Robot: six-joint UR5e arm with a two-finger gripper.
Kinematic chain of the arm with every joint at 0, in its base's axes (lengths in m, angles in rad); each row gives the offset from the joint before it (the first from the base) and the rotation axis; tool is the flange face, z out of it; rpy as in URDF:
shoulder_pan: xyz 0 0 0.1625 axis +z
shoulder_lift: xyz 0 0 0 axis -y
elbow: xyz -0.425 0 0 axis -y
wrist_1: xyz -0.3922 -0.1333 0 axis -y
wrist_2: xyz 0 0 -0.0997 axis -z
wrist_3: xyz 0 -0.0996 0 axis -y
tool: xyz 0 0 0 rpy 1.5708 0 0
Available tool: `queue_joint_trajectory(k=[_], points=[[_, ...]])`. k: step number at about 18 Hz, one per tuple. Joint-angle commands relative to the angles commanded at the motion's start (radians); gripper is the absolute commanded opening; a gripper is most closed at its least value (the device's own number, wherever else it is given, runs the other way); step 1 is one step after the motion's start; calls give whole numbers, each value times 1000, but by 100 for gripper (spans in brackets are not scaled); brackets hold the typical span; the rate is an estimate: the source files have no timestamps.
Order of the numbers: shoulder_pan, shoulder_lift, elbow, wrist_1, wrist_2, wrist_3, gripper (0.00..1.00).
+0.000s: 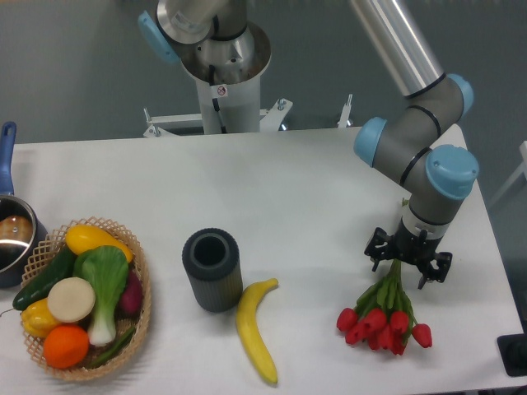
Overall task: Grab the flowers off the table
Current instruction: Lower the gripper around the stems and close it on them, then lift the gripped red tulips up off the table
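Fixed camera, front view. The hand [408,265] hangs low over the stems of the flowers [384,314], its fingers [377,248] spread to either side of the bunch; whether they touch the stems cannot be told. The flowers lie flat on the counter [296,189] near its right front edge, red heads toward the camera, green stems running up and back under the hand. The arm [420,148] descends from the upper right, with grey links and blue joint caps. A banana [256,329] lies left of the flowers, well apart from them. Just beside the banana's upper end stands a dark ribbed cup [212,269], upright and open on top. At far left, a wicker basket [140,280] holds mixed vegetables and fruit; a pot [11,234] sits at the left edge.
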Motion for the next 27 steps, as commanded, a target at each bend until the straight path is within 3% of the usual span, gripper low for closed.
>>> queue_joint_trajectory(k=[5, 9, 16, 24, 27], points=[[-2, 2, -3, 3, 15, 0, 70], [-2, 2, -2, 2, 17, -3, 47], [-2, 2, 0, 5, 17, -3, 25], [-2, 15, 24, 5, 15, -2, 24], [-2, 52, 31, 3, 14, -6, 24]])
